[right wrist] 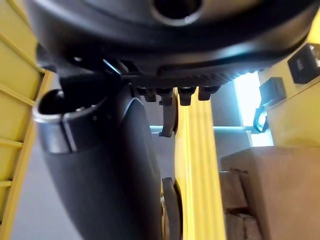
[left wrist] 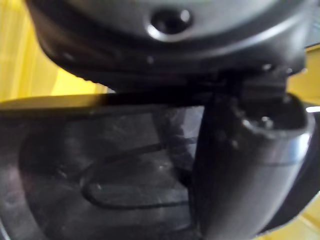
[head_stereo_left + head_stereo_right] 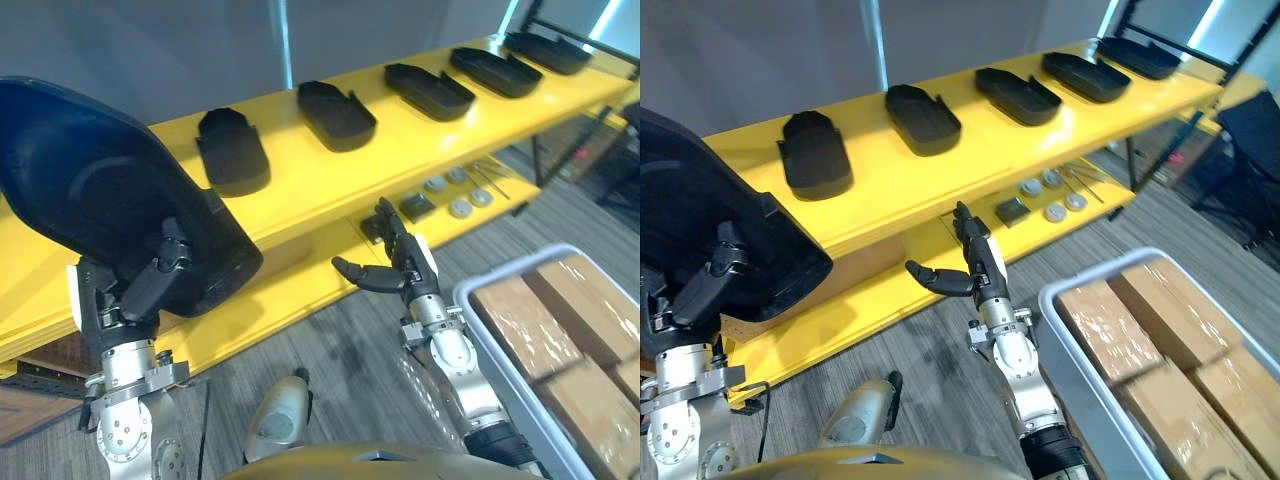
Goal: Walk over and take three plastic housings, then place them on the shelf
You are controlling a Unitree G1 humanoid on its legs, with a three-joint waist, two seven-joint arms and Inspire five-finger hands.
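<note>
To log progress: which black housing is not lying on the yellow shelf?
The housing in the left hand, held before the shelf; the other five lie in a row on its top.

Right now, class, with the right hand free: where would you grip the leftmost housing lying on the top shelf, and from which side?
The leftmost housing lies flat on the top shelf with its rounded end toward the robot, so probably grip that end, coming from the front edge; the open right hand is in front, lower down.
</note>
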